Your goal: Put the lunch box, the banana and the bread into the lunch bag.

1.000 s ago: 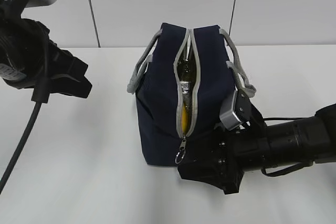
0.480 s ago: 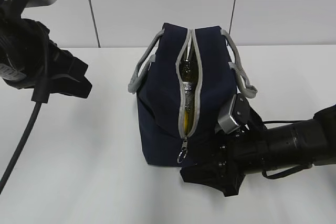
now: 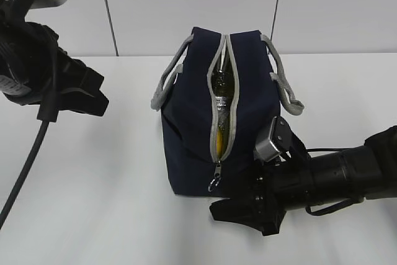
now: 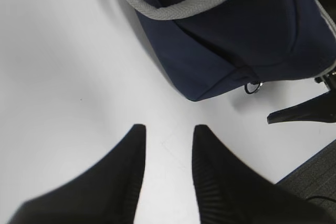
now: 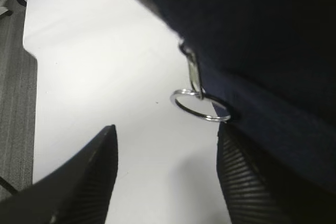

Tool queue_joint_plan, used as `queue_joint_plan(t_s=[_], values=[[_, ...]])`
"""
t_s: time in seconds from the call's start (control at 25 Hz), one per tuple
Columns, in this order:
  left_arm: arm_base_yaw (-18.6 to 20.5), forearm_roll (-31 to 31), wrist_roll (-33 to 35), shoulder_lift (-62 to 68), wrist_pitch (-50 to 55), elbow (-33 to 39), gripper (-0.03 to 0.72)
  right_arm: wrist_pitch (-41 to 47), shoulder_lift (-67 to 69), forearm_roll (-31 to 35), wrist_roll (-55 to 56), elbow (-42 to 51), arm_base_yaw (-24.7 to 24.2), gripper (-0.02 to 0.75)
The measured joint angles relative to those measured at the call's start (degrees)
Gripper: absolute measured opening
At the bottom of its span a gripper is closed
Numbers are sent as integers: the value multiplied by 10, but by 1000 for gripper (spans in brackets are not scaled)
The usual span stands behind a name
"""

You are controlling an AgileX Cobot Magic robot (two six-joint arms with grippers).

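Observation:
The navy lunch bag [image 3: 192, 122] stands mid-table with its grey zipper partly open. Through the gap I see the yellow banana [image 3: 218, 143] and the bread in its clear wrapper above it [image 3: 219, 85]. The metal ring pull [image 3: 214, 185] hangs at the bag's near end; it also shows in the right wrist view [image 5: 199, 106]. My right gripper [image 5: 167, 132] is open, low by the bag's near end, with the ring just ahead of its right finger. My left gripper [image 4: 168, 129] is open and empty, held above the table left of the bag [image 4: 236, 35].
The white table [image 3: 93, 203] surrounds the bag. Grey strap handles [image 3: 167, 82] hang off both sides of the bag. The table's edge and dark floor show in the right wrist view [image 5: 16, 108]. A white wall stands behind.
My right gripper has moved down slightly, still by the bag's near end. The ring pull now hangs free. The left arm has not moved.

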Motion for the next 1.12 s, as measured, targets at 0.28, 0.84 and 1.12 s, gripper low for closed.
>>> queue_joint_plan(t_s=[0.28, 0.84, 1.12], values=[[0, 0, 0, 0, 0, 0, 235, -8, 0, -1, 0, -21, 0, 462], [0, 0, 0, 0, 0, 0, 235, -45, 0, -1, 1, -24, 0, 424], [0, 0, 0, 0, 0, 0, 235, -32, 0, -1, 2, -24, 0, 423]])
